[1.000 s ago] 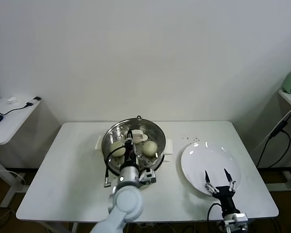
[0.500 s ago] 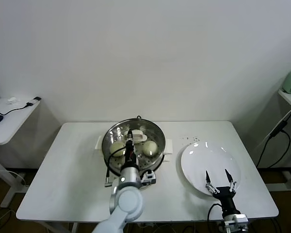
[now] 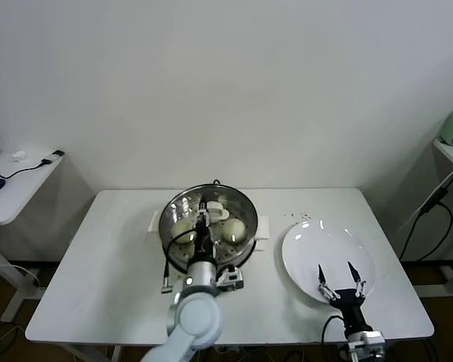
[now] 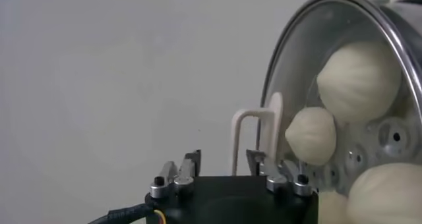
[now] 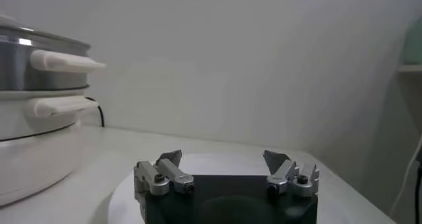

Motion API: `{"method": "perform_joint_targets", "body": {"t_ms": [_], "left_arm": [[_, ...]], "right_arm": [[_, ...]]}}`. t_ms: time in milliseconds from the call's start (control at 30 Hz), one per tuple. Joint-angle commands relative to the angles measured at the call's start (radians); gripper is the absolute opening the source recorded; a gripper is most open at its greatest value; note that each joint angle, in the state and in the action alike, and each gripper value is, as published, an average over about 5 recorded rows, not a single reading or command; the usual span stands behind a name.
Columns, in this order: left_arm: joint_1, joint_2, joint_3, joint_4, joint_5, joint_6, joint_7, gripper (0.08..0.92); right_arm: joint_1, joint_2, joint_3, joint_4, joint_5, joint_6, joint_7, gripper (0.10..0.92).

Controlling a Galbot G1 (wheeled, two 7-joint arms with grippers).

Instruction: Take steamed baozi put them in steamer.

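The steel steamer (image 3: 169, 213) stands mid-table on its white base, with the round glass lid (image 3: 239, 207) on top. Through the glass I see cream-white baozi inside, one on the left (image 3: 183, 227) and one on the right (image 3: 234, 229). The left wrist view shows several baozi (image 4: 357, 80) under the lid. My left gripper (image 3: 201, 208) hangs over the lid; in its wrist view (image 4: 223, 156) the fingers stand apart with the lid's white handle (image 4: 254, 116) just beyond them, not pinched. My right gripper (image 3: 337, 273) is open and empty over the plate's near edge, as its wrist view (image 5: 223, 155) shows.
A flat white plate (image 3: 317, 245) lies bare to the right of the steamer. The steamer's side handles (image 5: 62, 62) show at the left of the right wrist view. A side desk (image 3: 15, 181) with cables stands far left. A black cord (image 3: 167, 264) runs behind the steamer.
My left arm has barely moved, and its gripper stays over the lid. The right gripper has barely moved.
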Motion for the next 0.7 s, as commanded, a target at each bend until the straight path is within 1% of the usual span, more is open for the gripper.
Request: {"method": "perform_joint_targets", "body": {"t_ms": [33,133,200,267,333,433,533,600,700], "left_arm": [[0.087,0.038,-0.034,-0.188,-0.237,-0.057,-0.077,0.545],[0.152,0.051,-0.102,-0.237,-0.444,-0.167,-0.155,0.640],[0.192,0.048,-0.172,-0.266,-0.630,-0.237,-0.218,0.701],[0.227,0.039,-0.273,-0.294,-0.814,-0.278,-0.271,0.758],[0.264,0.028,-0.396,-0.315,-1.005,-0.327,-0.299,0.800],[0.342,0.021,-0.592,-0.317,-1.279,-0.443,-0.292,0.820],[0.434,0.044,-0.747,-0.289,-1.543,-0.557,-0.285,0.822],[0.485,0.066,-0.812,-0.261,-1.676,-0.628,-0.285,0.823],[0.537,0.089,-0.847,-0.222,-1.785,-0.724,-0.287,0.823]], "right_arm": [[0.004,0.004,-0.009,0.004,-0.001,-0.015,0.004,0.823],[0.005,0.003,-0.015,0.008,0.001,-0.020,0.008,0.823],[0.006,0.003,-0.017,0.015,0.005,-0.024,0.010,0.823],[0.008,0.004,-0.019,0.025,0.008,-0.023,0.010,0.823],[0.011,0.003,-0.020,0.033,0.006,-0.016,0.007,0.823],[0.010,0.001,-0.023,0.039,0.003,-0.010,0.001,0.823],[0.006,0.000,-0.028,0.043,0.012,-0.001,0.000,0.823],[0.005,0.001,-0.032,0.046,0.025,0.008,0.001,0.823],[0.003,-0.001,-0.034,0.048,0.038,0.013,0.003,0.823]]}}
